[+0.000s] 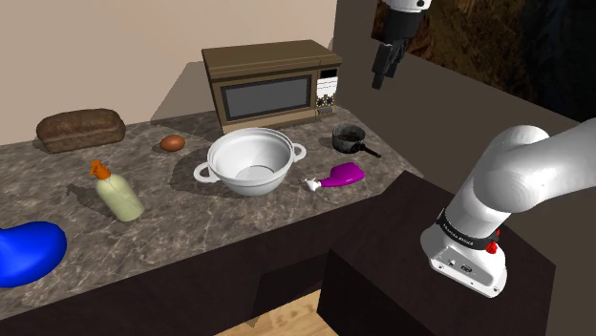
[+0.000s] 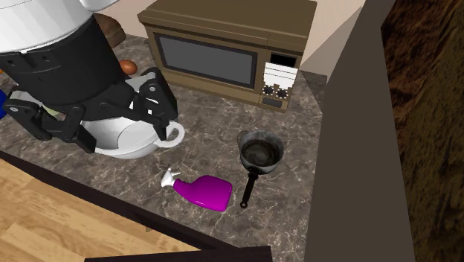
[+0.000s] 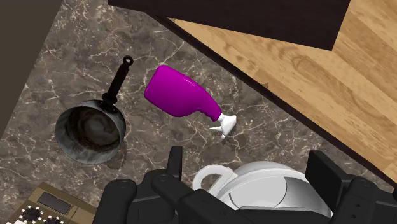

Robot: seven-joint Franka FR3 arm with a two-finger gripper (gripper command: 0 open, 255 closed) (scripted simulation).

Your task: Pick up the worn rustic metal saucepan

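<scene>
The saucepan [image 1: 349, 138] is small, dark and worn, with a thin black handle. It stands on the marble counter [image 1: 181, 215] in front of the microwave [image 1: 272, 84], and its handle points toward the counter's front edge. My gripper [image 1: 384, 74] hangs high above the counter, off to the side of the pan, open and holding nothing. In the wrist view the saucepan [image 3: 89, 133] lies off to one side of the open gripper [image 3: 249, 172]; the white pot [image 3: 273, 191] is under the fingers. In the second exterior view the gripper [image 2: 97, 115] looms above the white pot, far from the saucepan [image 2: 260, 152].
A magenta spray bottle [image 1: 342, 175] lies beside the pan, near the counter edge. The big white two-handled pot [image 1: 250, 160] stands at mid-counter. An egg [image 1: 172, 142], a bread loaf [image 1: 81, 129], an orange-capped bottle [image 1: 117, 194] and a blue object [image 1: 29, 250] sit further toward the shoulder view's left. A dark wall [image 2: 364, 149] rises next to the pan.
</scene>
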